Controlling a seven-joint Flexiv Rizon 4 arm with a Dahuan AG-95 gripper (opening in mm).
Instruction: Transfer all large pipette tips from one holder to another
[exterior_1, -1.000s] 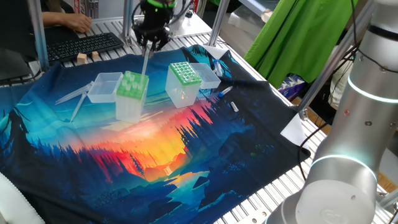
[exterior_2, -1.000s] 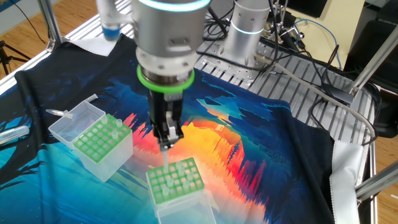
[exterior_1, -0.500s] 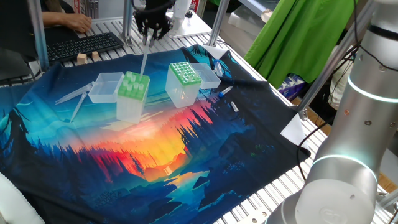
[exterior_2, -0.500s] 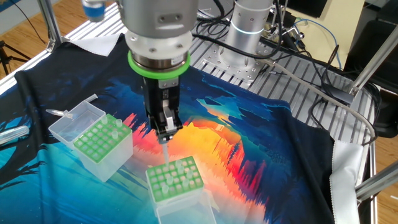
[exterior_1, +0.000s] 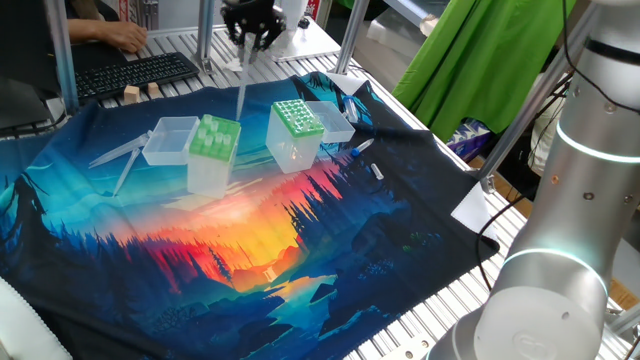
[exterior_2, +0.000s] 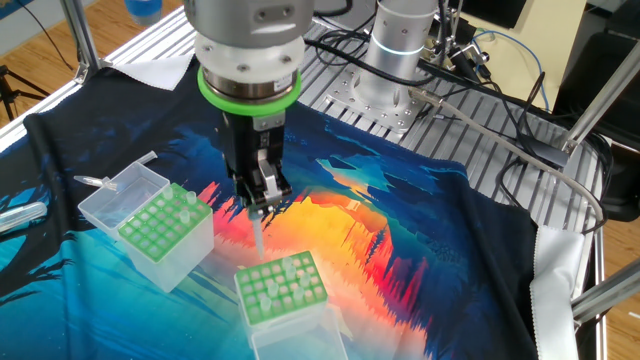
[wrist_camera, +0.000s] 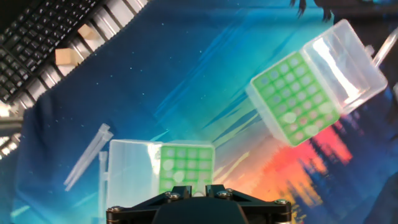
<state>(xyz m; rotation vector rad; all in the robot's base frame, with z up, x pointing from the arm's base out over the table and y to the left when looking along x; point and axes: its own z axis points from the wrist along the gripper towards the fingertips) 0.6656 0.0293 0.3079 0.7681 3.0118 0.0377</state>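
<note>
Pipette tip (exterior_2: 259, 234) hangs point-down from the end effector (exterior_2: 261, 200), jaws nearly closed and pinching its upper end; tip is fully out of both boxes, in the air above the cloth (exterior_1: 300, 250). In one fixed view the tip (exterior_1: 241, 90) runs down from the end effector (exterior_1: 247, 42) toward the light-green-topped holder (exterior_1: 213, 150), its lower end above and behind that box, not touching it. In the other fixed view it hangs over the gap between the two boxes, nearer the near one (exterior_2: 283, 289), clear of its top plate. Dotted-grid holder (exterior_1: 295, 133) stands just beside the first on the surface, apart from it. A few tips still stand in both racks. Each box has its clear lid (exterior_1: 166, 140) hinged open and lying flat. Two loose tips (exterior_1: 118, 155) lie on the cloth by the plain holder's lid. Hand view: both green tops visible below, the plain one (wrist_camera: 185, 170) almost straight under the fingers; held tip not discernible there.
</note>
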